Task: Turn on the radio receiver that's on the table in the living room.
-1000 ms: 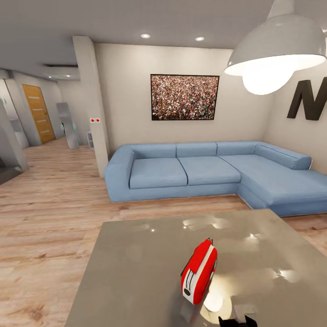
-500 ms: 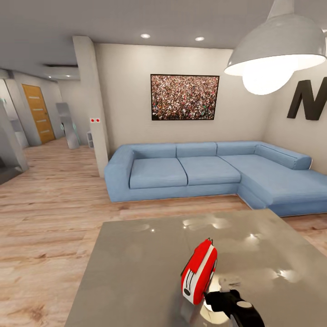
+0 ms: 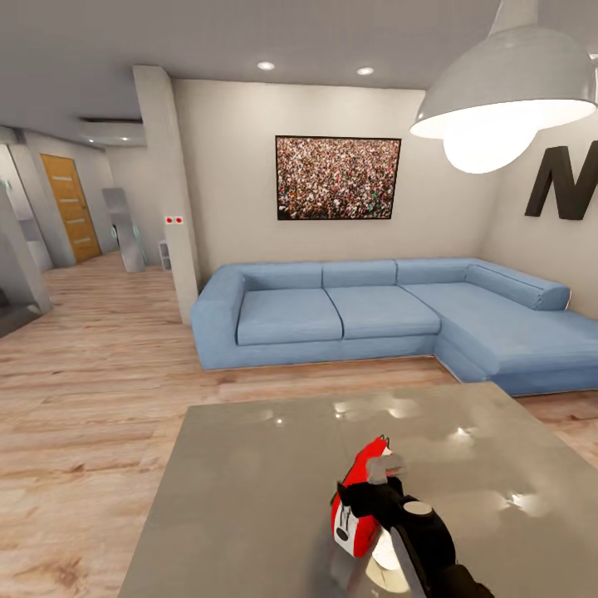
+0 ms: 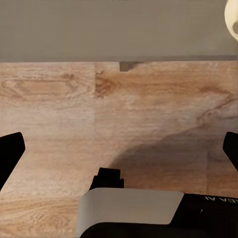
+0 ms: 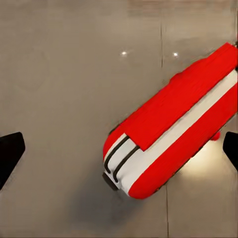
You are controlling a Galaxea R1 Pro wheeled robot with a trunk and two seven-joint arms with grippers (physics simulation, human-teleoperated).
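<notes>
The red radio receiver (image 3: 347,519) with white edge trim stands on edge on the glossy grey table (image 3: 249,498), near its front. My right gripper (image 3: 374,486) hangs directly over it and hides part of its upper side. In the right wrist view the radio (image 5: 173,124) lies below on the grey table top (image 5: 59,74). The right gripper (image 5: 119,151) is open, its black fingertips (image 5: 10,153) wide apart, with no visible contact. My left gripper (image 4: 119,148) is open above the wood floor, beside the table edge (image 4: 99,29).
A light-blue L-shaped sofa (image 3: 374,311) stands beyond the table, under a crowd picture (image 3: 338,178). A black letter N (image 3: 569,183) hangs on the right wall and a white pendant lamp (image 3: 507,91) hangs overhead. A pillar (image 3: 166,191) and a hallway lie to the left.
My right arm has risen from the bottom edge of the head view and moved forward, from beside the radio to over it. The radio and the camera have stayed still.
</notes>
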